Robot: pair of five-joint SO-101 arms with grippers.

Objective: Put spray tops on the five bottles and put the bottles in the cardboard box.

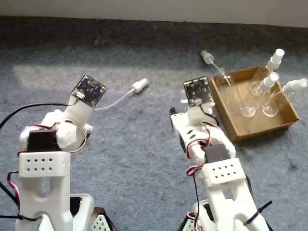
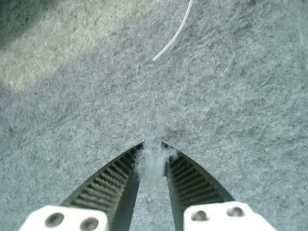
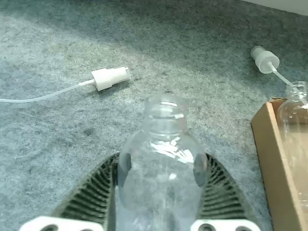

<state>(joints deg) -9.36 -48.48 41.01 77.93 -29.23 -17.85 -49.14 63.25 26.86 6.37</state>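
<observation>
My right gripper (image 3: 161,166) is shut on a clear bottle (image 3: 161,144) with a bare neck, held just above the carpet. A loose spray top (image 3: 110,78) with a long tube lies on the carpet beyond it; the high view shows it (image 1: 139,86) between the two arms. My left gripper (image 2: 153,147) hangs low over bare carpet, open only narrowly and holding nothing, with the tube's end (image 2: 171,41) ahead of it. The cardboard box (image 1: 262,132) at the right holds three capped bottles (image 1: 269,82) and one uncapped bottle (image 1: 228,91). Another spray top (image 1: 207,57) sticks out past the box's edge, its tube in the uncapped bottle's neck.
Grey carpet covers the table. The box wall (image 3: 269,159) stands close beside the held bottle. A pale strip (image 1: 154,9) runs along the far edge. Cables trail from both arm bases at the near side.
</observation>
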